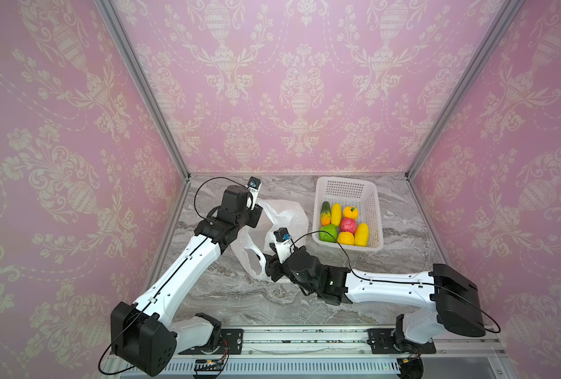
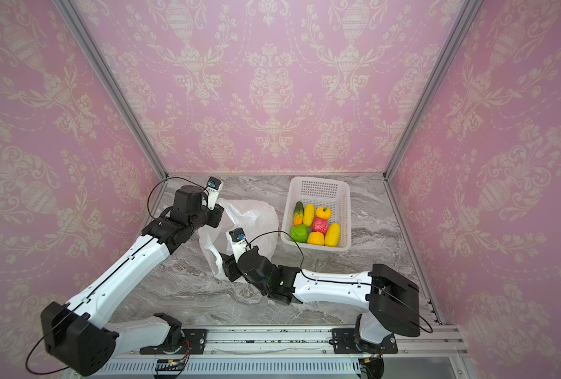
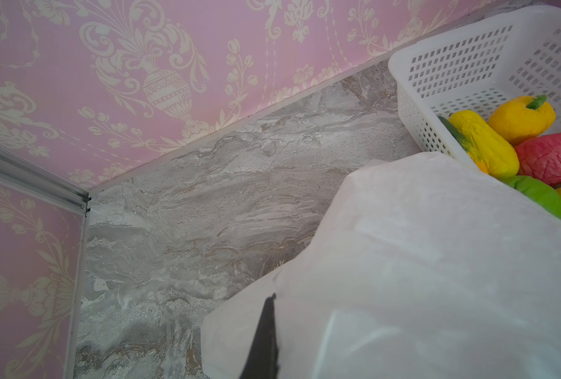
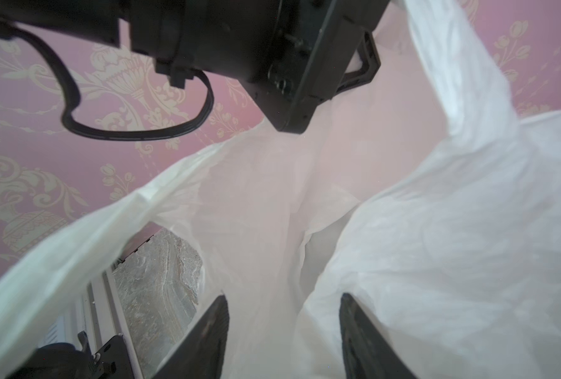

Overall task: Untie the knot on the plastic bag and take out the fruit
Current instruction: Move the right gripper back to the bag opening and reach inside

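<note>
Seven fruit (image 1: 346, 226) in white basket (image 1: 344, 190). Left gripper (image 1: 261, 213) pinched tight on plastic bag (image 1: 289, 216) edge, held up. Right gripper (image 4: 284, 328) jaws part-open astride loose bag fold.

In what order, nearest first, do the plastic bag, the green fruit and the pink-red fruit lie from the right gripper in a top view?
1. plastic bag: between the fingers of the right gripper, left of the basket.
2. green fruit: basket's near left corner.
3. pink-red fruit: basket's middle, farther right.
</note>
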